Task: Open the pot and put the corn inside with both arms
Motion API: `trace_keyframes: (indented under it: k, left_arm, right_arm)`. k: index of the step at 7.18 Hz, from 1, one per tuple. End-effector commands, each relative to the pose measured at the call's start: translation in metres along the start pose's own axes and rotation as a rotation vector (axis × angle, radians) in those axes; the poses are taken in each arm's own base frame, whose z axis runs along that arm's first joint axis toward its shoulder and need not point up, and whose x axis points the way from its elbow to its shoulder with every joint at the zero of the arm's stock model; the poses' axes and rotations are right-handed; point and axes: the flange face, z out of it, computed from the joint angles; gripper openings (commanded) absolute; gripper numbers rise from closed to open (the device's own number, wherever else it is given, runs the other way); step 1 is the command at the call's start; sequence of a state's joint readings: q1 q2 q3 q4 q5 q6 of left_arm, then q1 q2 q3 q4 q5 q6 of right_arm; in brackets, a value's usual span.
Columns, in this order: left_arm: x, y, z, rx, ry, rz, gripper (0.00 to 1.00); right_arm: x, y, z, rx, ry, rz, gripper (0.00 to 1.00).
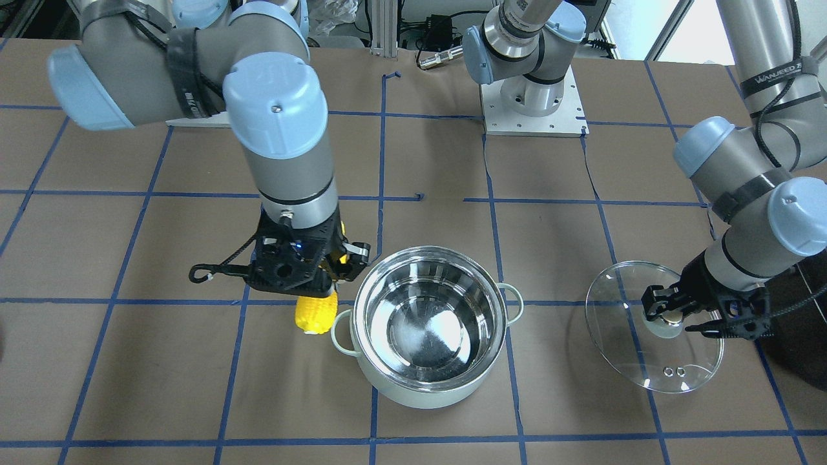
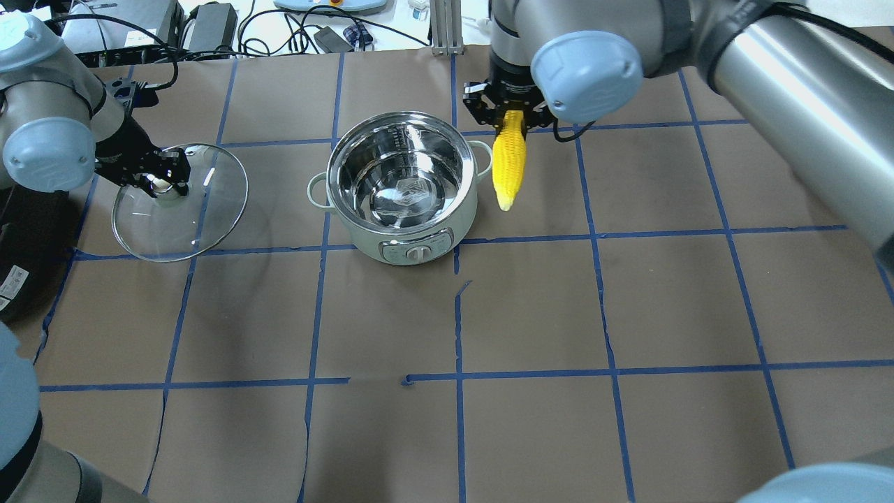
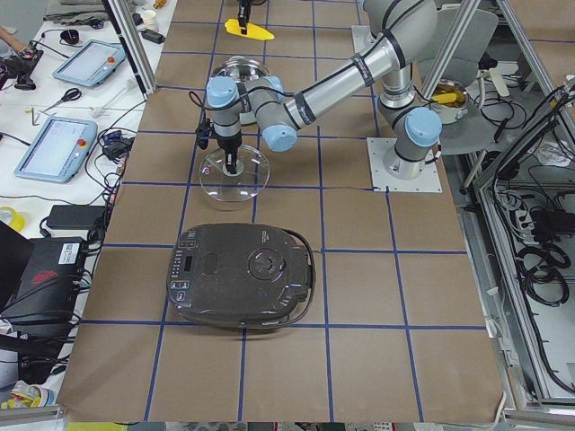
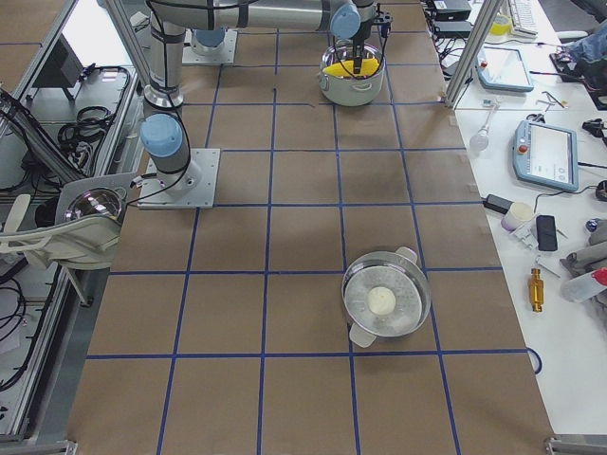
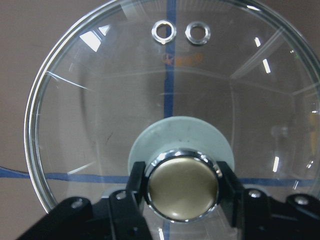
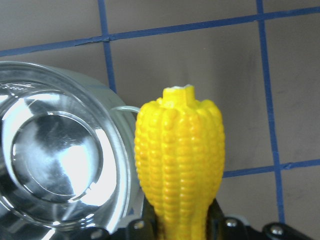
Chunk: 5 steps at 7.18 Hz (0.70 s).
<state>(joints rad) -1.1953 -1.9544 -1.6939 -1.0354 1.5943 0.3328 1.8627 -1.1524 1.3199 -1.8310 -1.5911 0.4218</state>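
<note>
The mint-green pot [image 2: 401, 234] stands open with its steel inside bare; it also shows in the front view [image 1: 426, 387] and the right wrist view [image 6: 55, 150]. My right gripper [image 2: 511, 115] is shut on the yellow corn [image 2: 508, 159], which is held roughly level in the air just beside the pot's right handle; the corn also shows in the front view [image 1: 316, 312] and the right wrist view [image 6: 180, 165]. My left gripper [image 2: 162, 183] is shut on the knob [image 5: 183, 186] of the glass lid [image 2: 202, 209], held about level left of the pot, also in the front view [image 1: 620, 349].
A big black appliance [image 3: 241, 275] lies on the table beyond the lid on my left. A steel steamer pot with a white bun [image 4: 384, 301] stands far off on my right. Blue tape lines cross the brown table [image 2: 628, 314].
</note>
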Motion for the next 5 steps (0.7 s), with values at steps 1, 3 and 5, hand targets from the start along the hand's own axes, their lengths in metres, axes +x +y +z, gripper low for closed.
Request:
trace_keyframes:
  k: [1,3,5]
  left_arm:
    - [-0.018,0.007,0.024,-0.029,0.005,-0.030,0.13]
    - [-0.016,0.011,0.035,-0.050,0.017,-0.013,0.12]
    - [-0.015,0.012,0.036,-0.056,0.021,0.041,0.12]
  right_arm:
    - [-0.066,-0.006,0.019,0.005,-0.010,0.021,0.00]
    - [-0.086,0.001,0.035,-0.001,0.003,0.016,0.00]
    - [-0.113,0.005,0.047,-0.005,-0.005,-0.008,0.00]
